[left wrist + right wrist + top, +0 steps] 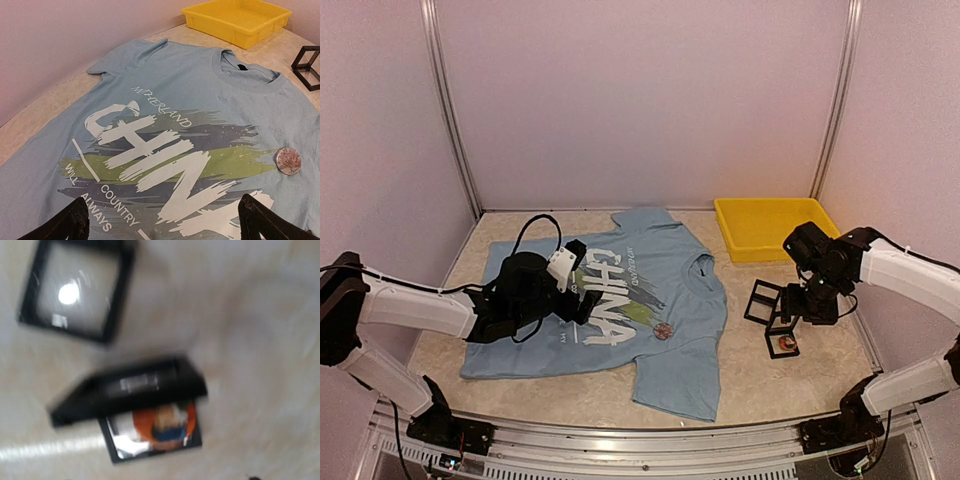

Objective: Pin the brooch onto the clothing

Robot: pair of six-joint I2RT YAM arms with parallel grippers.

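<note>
The shirt (620, 300) lies flat, print up, directly under your left claw (167, 225). It is thin, soft cloth, light and floppy. It will likely bunch or slide on the surface (760, 380) if you drag it, so steady it by pressing down or pinching a fold near the print rather than lifting an edge.

A round brooch (288, 161) sits on the chest, ahead and to the right of that claw, just past the end of the lettering. Whether its pin is through the cloth cannot be told. It looks small, stiff and smooth, so take it by the rim and mind the pin behind. The left claw is spread wide, with nothing between its fingertips (75, 220).

Your right claw (790, 315) hangs over a black box (130, 387) on the bare surface. The box is propped open with an orange disc (165, 427) inside, perhaps a second brooch. That wrist view is blurred, but this claw is partly open. A black frame (75, 295) lies just beside the box.
</note>
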